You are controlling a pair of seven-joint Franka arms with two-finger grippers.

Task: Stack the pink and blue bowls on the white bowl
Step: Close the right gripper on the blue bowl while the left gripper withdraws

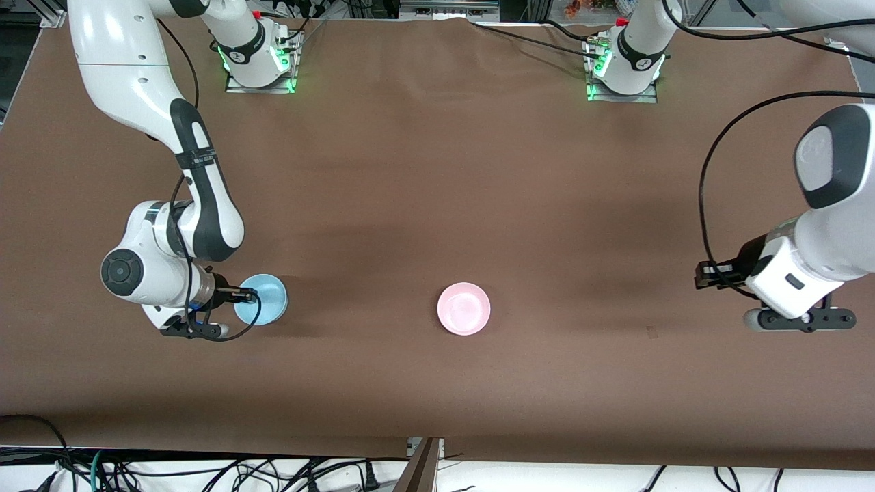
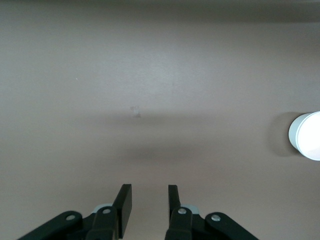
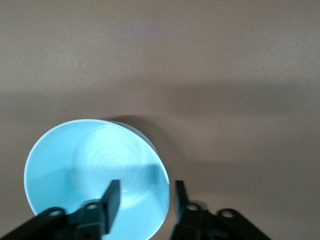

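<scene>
Straddling the blue bowl's [image 1: 262, 298] rim, the right tool [image 3: 144, 197] has one finger inside and one outside, not yet pinched. The bowl looks light, stiff, slick plastic; the rim suits. It sits well apart from the pink bowl [image 1: 464, 308], toward the right arm's end. The left tool [image 2: 145, 204] moves, open. Only the left wrist view shows a white bowl [image 2: 307, 135].

Robotics lab, bolted arm bases [image 1: 260, 65], brown-covered table [image 1: 437, 171], loose cables [image 1: 205, 471]
</scene>
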